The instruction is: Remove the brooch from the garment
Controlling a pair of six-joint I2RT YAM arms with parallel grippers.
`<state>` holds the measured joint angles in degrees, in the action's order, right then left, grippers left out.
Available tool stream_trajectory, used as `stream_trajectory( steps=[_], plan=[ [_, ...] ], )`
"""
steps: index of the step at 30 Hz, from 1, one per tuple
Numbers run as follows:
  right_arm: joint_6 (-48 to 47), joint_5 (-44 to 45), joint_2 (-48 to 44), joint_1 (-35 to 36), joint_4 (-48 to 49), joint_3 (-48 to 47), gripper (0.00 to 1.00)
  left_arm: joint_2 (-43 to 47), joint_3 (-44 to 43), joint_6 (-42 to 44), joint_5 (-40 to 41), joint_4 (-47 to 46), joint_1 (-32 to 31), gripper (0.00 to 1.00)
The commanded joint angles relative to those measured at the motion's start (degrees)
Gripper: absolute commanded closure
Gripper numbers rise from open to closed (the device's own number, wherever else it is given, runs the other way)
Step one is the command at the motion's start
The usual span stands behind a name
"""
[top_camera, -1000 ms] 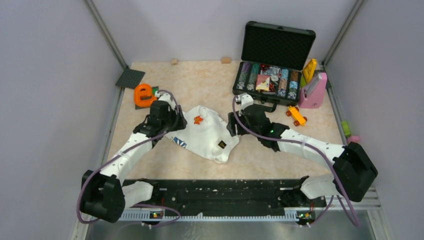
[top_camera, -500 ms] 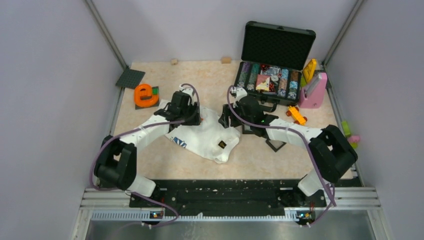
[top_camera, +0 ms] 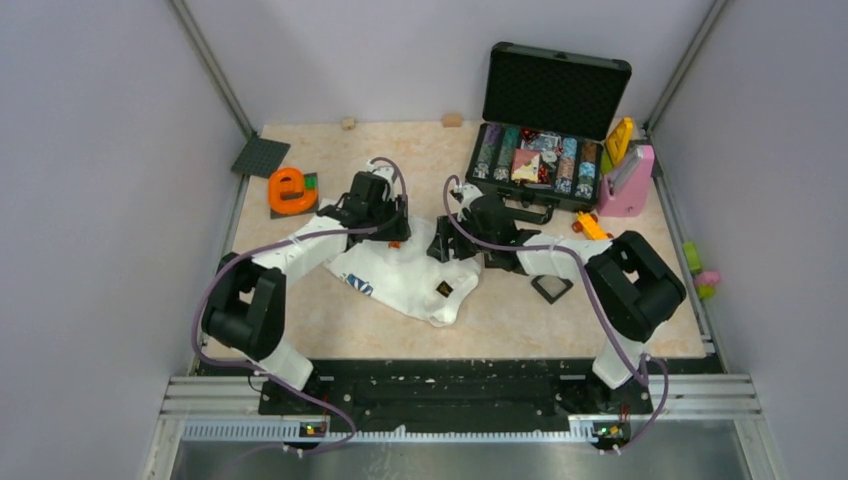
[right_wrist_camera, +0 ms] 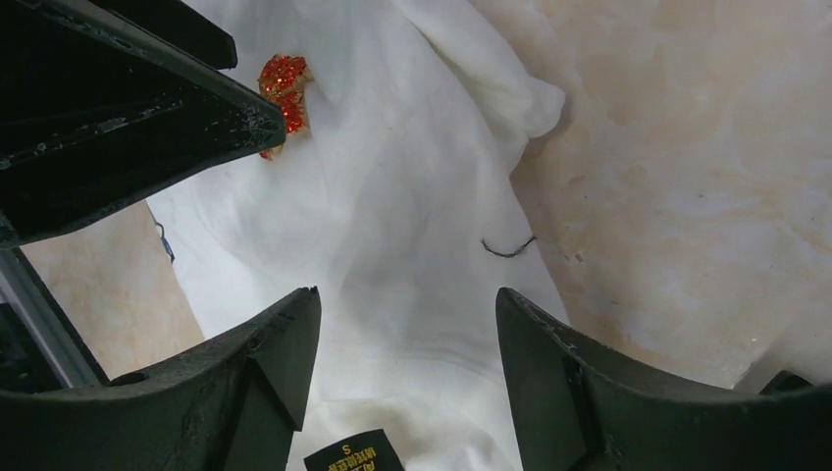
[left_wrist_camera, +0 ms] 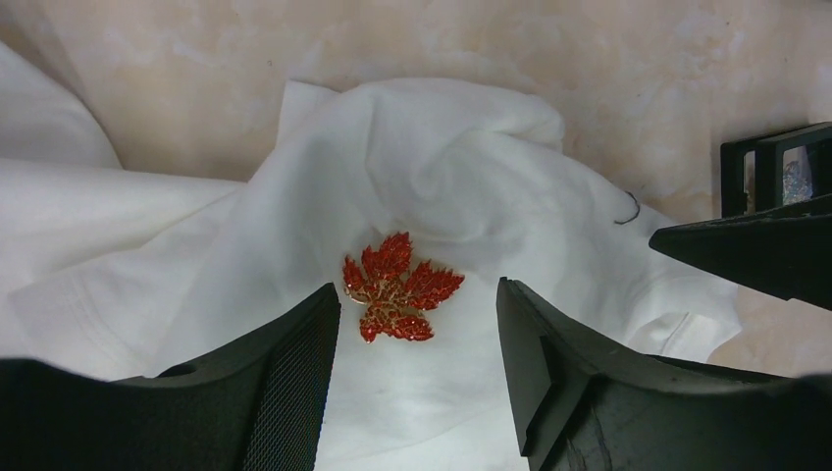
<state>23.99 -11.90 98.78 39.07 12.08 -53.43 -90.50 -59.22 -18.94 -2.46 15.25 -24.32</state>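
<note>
The garment (top_camera: 412,278), a crumpled white shirt, lies mid-table. The brooch (left_wrist_camera: 400,287), a small glittering red leaf-shaped pin, sits on its upper fold. My left gripper (left_wrist_camera: 417,289) hovers open just over the brooch, which lies between the fingertips, nearer the left one; nothing is gripped. My right gripper (right_wrist_camera: 407,292) is open above plain white cloth, near the black tag (right_wrist_camera: 355,453). In the right wrist view the brooch (right_wrist_camera: 283,86) peeks out beside the left gripper's finger (right_wrist_camera: 128,118). From above, the left gripper (top_camera: 386,232) and right gripper (top_camera: 440,246) face each other across the shirt's top.
An orange letter-shaped toy (top_camera: 290,190) and a dark grey plate (top_camera: 261,156) lie at the back left. An open black case (top_camera: 545,150) of chips stands at the back right, with an orange toy car (top_camera: 590,228), a pink holder (top_camera: 628,182) and a small black square frame (top_camera: 551,288) nearby.
Both arms have swung inward over the shirt: the left gripper moved right onto the brooch's spot, and the right gripper moved left toward it. Both stay open.
</note>
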Motion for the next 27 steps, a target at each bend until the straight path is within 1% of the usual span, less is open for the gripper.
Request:
stream_trajectory(
  steps=[1, 8, 13, 15, 19, 25, 27],
  plan=[
    [0.8, -1.5, 1.4, -0.7, 4.1, -2.5, 0.33, -2.2, -3.0, 0.5, -1.3, 0.9, 0.1, 0.36],
    [0.9, -1.3, 2.7, -1.0, 4.1, -2.6, 0.35, -4.3, -4.2, -0.1, -0.9, 2.9, 0.3, 0.36],
    [1.1, -1.3, 4.1, -1.2, 4.3, -2.8, 0.43, -4.0, -3.5, -0.6, -1.5, 2.7, 0.9, 0.36],
    [1.2, -1.8, 4.5, -1.2, 4.6, -2.8, 0.48, -4.0, -3.1, -0.8, -2.3, 2.3, 1.1, 0.36],
    [1.3, -2.6, 4.7, -1.2, 5.0, -2.8, 0.50, -4.6, -2.4, -1.4, -5.4, 0.7, 2.0, 0.36],
    [1.2, -2.9, 4.5, -1.2, 4.9, -2.9, 0.54, -6.1, -2.4, -2.6, -9.7, -0.3, 4.0, 0.39],
    [1.1, -2.9, 4.6, -1.2, 4.8, -3.0, 0.59, -6.2, -2.2, -2.7, -10.5, -0.6, 4.2, 0.39]
  ],
)
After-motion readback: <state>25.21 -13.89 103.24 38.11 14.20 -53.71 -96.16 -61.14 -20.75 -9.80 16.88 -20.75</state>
